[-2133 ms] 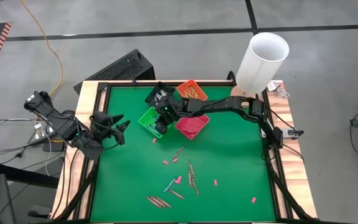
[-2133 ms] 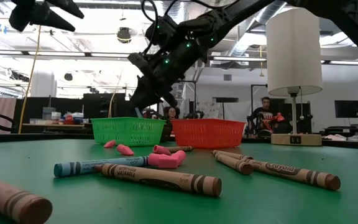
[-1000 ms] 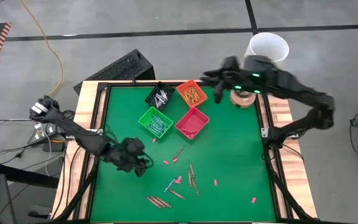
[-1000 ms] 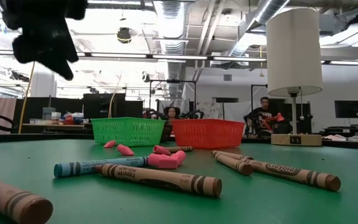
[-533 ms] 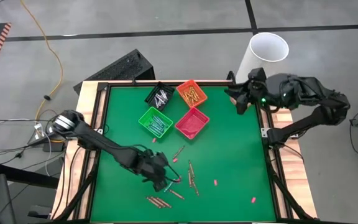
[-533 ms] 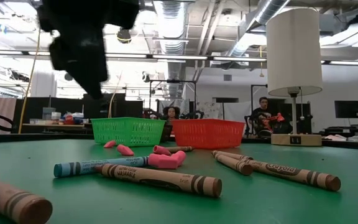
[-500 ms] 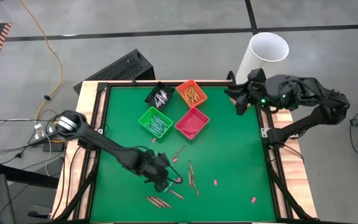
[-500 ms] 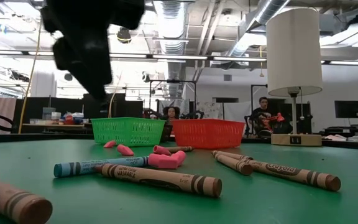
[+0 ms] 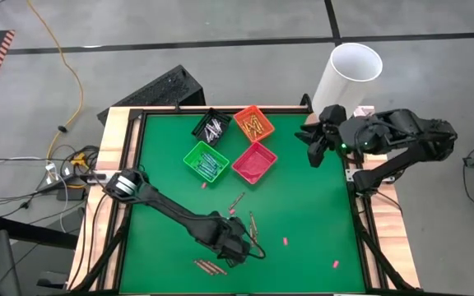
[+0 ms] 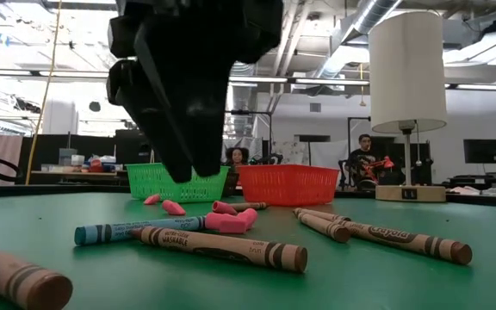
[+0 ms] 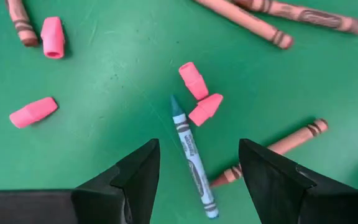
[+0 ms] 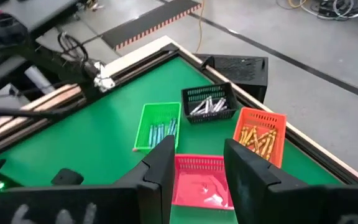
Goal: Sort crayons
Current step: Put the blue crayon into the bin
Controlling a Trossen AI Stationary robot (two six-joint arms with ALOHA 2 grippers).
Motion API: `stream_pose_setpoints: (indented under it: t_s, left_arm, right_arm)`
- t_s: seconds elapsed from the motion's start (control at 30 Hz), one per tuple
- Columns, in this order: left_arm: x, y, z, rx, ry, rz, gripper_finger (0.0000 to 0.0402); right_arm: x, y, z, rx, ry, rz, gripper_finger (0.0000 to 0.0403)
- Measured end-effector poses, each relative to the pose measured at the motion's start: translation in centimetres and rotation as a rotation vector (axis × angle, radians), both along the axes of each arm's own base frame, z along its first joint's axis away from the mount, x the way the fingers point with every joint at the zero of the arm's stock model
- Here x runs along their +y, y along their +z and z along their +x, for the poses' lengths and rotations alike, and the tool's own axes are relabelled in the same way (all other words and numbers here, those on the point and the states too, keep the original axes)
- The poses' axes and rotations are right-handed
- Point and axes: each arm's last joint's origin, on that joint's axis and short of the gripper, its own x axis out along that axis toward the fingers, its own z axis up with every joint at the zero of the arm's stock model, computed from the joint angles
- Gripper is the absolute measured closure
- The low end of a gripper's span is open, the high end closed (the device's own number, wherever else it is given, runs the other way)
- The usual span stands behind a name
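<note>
Even, bright overhead light falls across the green table, with only soft, short shadows beside the crayons. In the low view, ceiling lights glare white and the near brown crayon is blurred, while the left gripper is a dark silhouette.

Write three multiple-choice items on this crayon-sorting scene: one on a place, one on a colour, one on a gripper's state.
1. Where is the left gripper?
A. over the green bin
B. above the blue crayon
C. off the table

2. What colour is the bin holding orange crayons?
A. orange
B. black
C. green

3. How do the left gripper's fingers stand?
A. shut on a crayon
B. open, holding nothing
C. shut, empty

Answers: 1 B, the blue crayon lies between its fingers in the left wrist view; 2 A, seen from above; 3 B, its fingers stand apart.
</note>
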Motion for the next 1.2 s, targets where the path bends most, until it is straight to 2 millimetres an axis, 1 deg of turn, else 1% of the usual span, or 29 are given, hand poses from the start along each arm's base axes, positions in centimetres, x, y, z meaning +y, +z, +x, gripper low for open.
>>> stream_pose_setpoints:
  t_s: [0.13, 0.23, 0.4, 0.5, 0.57, 0.63, 0.7, 0.77, 0.97, 1.0, 1.2]
  left_arm:
    - [-0.5, -0.9, 0.2, 0.056, 0.037, 0.020, 0.0194]
    - [-0.7, -1.9, 0.1, 0.100, 0.063, 0.038, 0.0194]
    - [-1.2, -2.5, 0.0, 0.092, 0.109, 0.035, 0.0194]
    - [-1.6, -3.1, -0.1, 0.097, 0.116, 0.053, 0.0194]
    - [-1.7, -3.3, -0.2, 0.100, 0.122, 0.057, 0.0199]
    - [-1.9, -3.7, -0.2, 0.101, 0.123, 0.058, 0.0215]
    - [-2.1, -3.8, -0.3, 0.105, 0.117, 0.066, 0.0239]
    - [-2.2, -4.2, -0.3, 0.112, 0.105, 0.082, 0.0269]
    - [-2.3, -4.4, -0.5, 0.124, 0.068, 0.113, 0.0376]
    - [-2.2, -4.4, -0.5, 0.124, 0.067, 0.113, 0.0386]
    - [-2.2, -3.9, -0.4, 0.126, 0.041, 0.122, 0.0390]
  right_arm:
    - [0.3, -0.1, -0.1, 0.013, 0.024, -0.008, 0.0270]
    - [0.5, -0.1, -0.1, 0.019, 0.045, -0.018, 0.0270]
    - [0.9, -0.1, -0.2, 0.018, 0.068, -0.017, 0.0270]
    - [1.1, -0.1, -0.2, 0.012, 0.080, -0.009, 0.0270]
    - [1.3, -0.1, -0.3, 0.008, 0.087, -0.001, 0.0270]
    - [1.5, -0.1, -0.3, 0.005, 0.097, 0.006, 0.0270]
    - [1.7, 0.0, -0.3, 0.001, 0.108, 0.013, 0.0270]
    - [1.9, 0.0, -0.4, -0.005, 0.114, 0.026, 0.0270]
    - [2.5, 0.0, -0.5, -0.011, 0.148, 0.031, 0.0270]
    - [2.6, 0.0, -0.5, -0.011, 0.153, 0.032, 0.0270]
    - [3.1, 0.0, -0.7, -0.010, 0.185, 0.030, 0.0270]
